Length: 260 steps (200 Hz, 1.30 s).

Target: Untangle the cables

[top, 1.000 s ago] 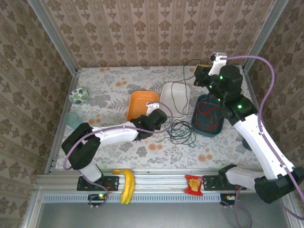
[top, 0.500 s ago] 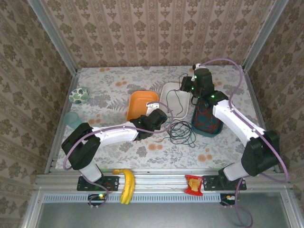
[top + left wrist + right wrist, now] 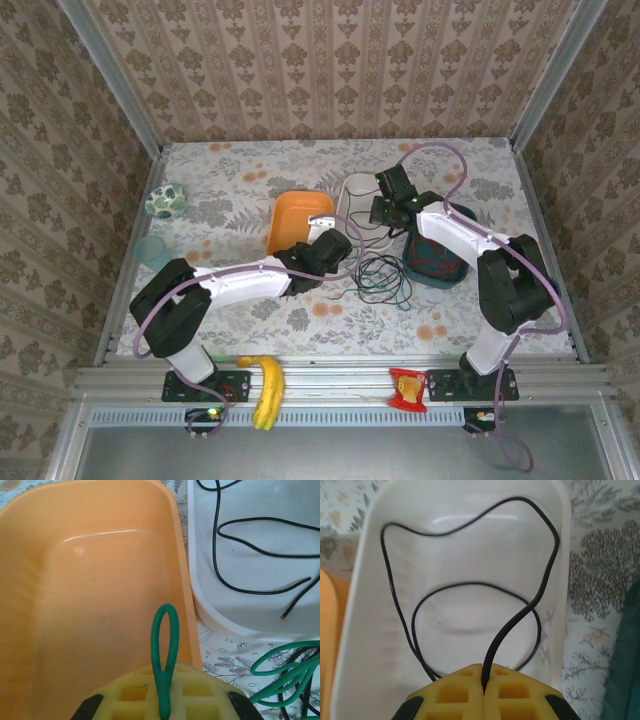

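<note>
Since a second ago the right gripper (image 3: 484, 682) has swung over the white tray (image 3: 465, 545), closed on a black cable (image 3: 542, 585). Over the orange tray (image 3: 90, 605), the left gripper (image 3: 165, 695) pinches a green cable (image 3: 165, 635). Beside them, more cables (image 3: 383, 277) lie tangled.

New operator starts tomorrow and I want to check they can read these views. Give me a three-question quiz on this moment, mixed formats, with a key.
1. Which cable is the left pincer shut on? A) red B) green C) black
2. True or false: the right pincer pinches a black cable that loops across the white tray.
3. Fill in: the tub beside the white tray, just ahead of the left pincer, is ___ in colour.

Key
1. B, the green cable, pinched as a small loop.
2. True.
3. Orange.
</note>
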{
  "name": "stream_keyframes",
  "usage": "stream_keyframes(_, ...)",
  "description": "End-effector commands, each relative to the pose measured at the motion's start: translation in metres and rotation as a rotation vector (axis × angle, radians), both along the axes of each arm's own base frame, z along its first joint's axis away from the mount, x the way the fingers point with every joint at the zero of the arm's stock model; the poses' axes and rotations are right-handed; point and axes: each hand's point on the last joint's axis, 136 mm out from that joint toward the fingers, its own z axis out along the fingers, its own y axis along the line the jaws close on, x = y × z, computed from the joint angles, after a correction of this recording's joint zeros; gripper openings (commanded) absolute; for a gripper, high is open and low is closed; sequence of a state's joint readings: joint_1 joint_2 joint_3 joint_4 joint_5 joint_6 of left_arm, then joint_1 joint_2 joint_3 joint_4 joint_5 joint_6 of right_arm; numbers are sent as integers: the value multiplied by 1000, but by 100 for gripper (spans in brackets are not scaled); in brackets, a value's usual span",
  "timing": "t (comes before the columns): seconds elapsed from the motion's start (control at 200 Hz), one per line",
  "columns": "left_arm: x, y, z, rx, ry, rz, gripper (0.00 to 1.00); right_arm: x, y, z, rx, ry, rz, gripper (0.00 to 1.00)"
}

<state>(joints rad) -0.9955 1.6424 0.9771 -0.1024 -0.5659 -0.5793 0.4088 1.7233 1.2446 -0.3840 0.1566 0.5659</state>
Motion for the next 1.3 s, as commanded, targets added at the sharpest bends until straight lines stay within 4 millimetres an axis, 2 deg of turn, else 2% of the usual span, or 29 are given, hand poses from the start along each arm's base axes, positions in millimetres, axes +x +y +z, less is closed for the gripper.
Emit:
stream_keyframes(0.0, 1, 0, 9, 10, -31, -4, 0, -6, 6, 16, 41, 1, 6, 9)
stream_keyframes(0.135, 1, 0, 10, 8, -33, -4, 0, -14, 2, 48, 53, -69, 11, 45)
stream_keyframes(0.225, 1, 0, 10, 11, -36, -4, 0, -22, -9, 65, 24, -101, -4, 59)
stream_keyframes(0.285, 1, 1, 11, 11, -38, -3, 0, -28, -15, 73, 7, -110, -5, 63)
stream_keyframes(0.41, 1, 0, 11, 7, -42, -4, 0, -49, -21, 78, 10, -102, 18, 62)
stream_keyframes(0.46, 1, 0, 11, 6, -42, -5, 0, -60, -18, 70, 27, -77, 47, 61)
stream_keyframes(0.48, 1, 0, 11, 5, -41, -5, 0, -66, -17, 75, 48, -88, 60, 60)
stream_keyframes(0.655, 1, 0, 11, 11, -41, -6, 0, -127, 2, 31, 155, 52, 188, 57)
stream_keyframes(0.725, 1, 0, 11, 11, -42, -5, 0, -157, 3, 5, 161, 143, 222, 56)
stream_keyframes(0.805, 2, -1, 12, 10, -44, -6, 0, -176, -2, -16, 134, 203, 240, 53)
stream_keyframes(0.9, 2, -1, 10, 11, -42, -7, 0, -183, -7, -28, 98, 235, 261, 46)
stream_keyframes(0.97, 2, -2, 9, 13, -39, -9, 0, -184, -1, -31, 115, 252, 286, 43)
stream_keyframes(1.05, 2, -2, 10, 13, -39, -9, 0, -182, 10, -31, 150, 248, 324, 43)
stream_keyframes(1.295, 2, -3, 11, 12, -41, -11, 0, -170, 20, -32, 164, 233, 338, 43)
